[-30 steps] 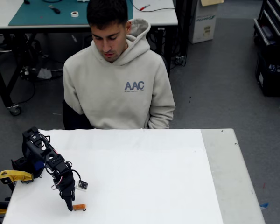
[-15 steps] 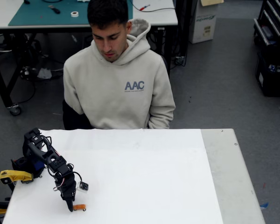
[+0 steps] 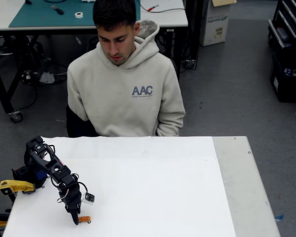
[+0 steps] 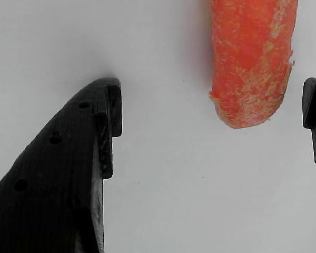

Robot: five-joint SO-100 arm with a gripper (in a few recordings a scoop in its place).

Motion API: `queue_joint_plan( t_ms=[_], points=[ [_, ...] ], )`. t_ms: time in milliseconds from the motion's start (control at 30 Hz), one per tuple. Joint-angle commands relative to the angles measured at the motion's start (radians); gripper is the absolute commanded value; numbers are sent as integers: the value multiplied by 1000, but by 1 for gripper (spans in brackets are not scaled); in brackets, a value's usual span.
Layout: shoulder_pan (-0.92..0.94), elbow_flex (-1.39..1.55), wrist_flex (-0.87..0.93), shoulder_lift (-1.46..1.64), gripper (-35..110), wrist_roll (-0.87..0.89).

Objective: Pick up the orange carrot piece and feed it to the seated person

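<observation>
The orange carrot piece (image 4: 251, 63) is judged to be the object of a grasp not yet completed. For the step to be done well, the pincer (image 4: 213, 126) should be shifted so that the carrot sits centred between the jaws rather than close to one of them, and lowered until the ribbed inner faces flank the carrot's body instead of just its rounded tip; only then should the jaws be brought together, gently, since the piece is small and could be squeezed out sideways or rolled across the smooth white table (image 3: 163, 187).

In the wrist view the pincer is seen released, with a wide gap between its two black fingers (image 4: 102, 132) and nothing held. The carrot lies on the table within that gap but off-centre, near the right-hand jaw and well apart from the left-hand one, with its rounded end roughly level with the fingertips. In the fixed view the carrot (image 3: 84, 219) is seen just beside the pincer (image 3: 75, 218) tip, at the table's near edge, well apart from the seated person (image 3: 123, 84) beyond the far edge.
</observation>
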Motion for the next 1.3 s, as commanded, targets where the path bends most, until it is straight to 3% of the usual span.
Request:
queue_joint_plan(
  t_ms=[0,467,1267],
  points=[
    [14,-77,-12,-2,28,-17],
    [15,-58,-172,-63,28,-17],
    [23,-57,72,-163,27,-15]
  ],
)
